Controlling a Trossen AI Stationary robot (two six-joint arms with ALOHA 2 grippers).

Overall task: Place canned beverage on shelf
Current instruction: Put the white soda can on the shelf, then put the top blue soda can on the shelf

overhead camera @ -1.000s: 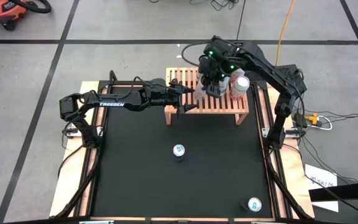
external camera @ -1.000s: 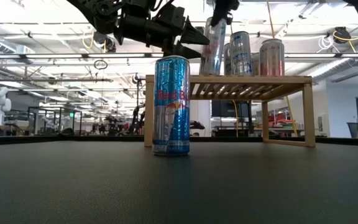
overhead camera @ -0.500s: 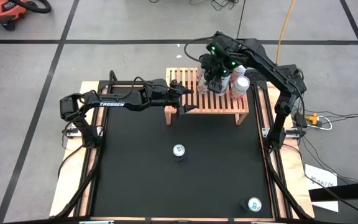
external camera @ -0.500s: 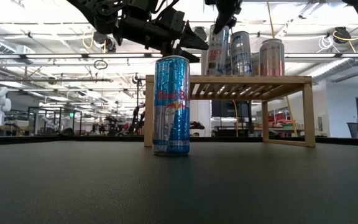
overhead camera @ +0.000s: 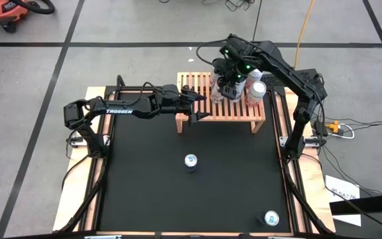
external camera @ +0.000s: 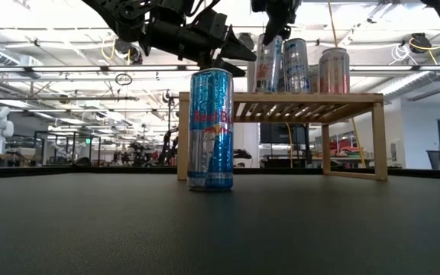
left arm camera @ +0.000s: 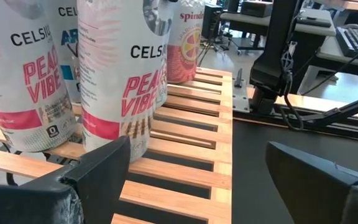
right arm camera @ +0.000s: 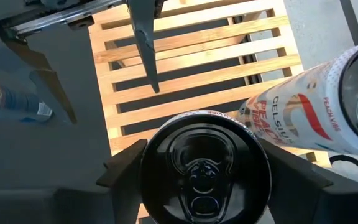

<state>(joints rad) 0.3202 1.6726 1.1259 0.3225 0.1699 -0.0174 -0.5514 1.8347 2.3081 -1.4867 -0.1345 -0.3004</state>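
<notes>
The tilted can [external camera: 266, 64] now stands upright on the shelf [overhead camera: 244, 109] beside the other cans, and the right hand [overhead camera: 227, 79] is still clamped around it from above. Placement looks nearly done; release remains. The left hand [overhead camera: 201, 106], fingers apart, waits at the shelf's near edge. More cans stand on the table [overhead camera: 144, 186].

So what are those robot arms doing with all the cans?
The right pincer is closed around the top of a Celsius can, standing it on the wooden slatted shelf beside other cans. The left pincer waits open at the shelf's left end. A blue Red Bull can stands on the black mat in front, and another can stands near the mat's front right corner.
</notes>
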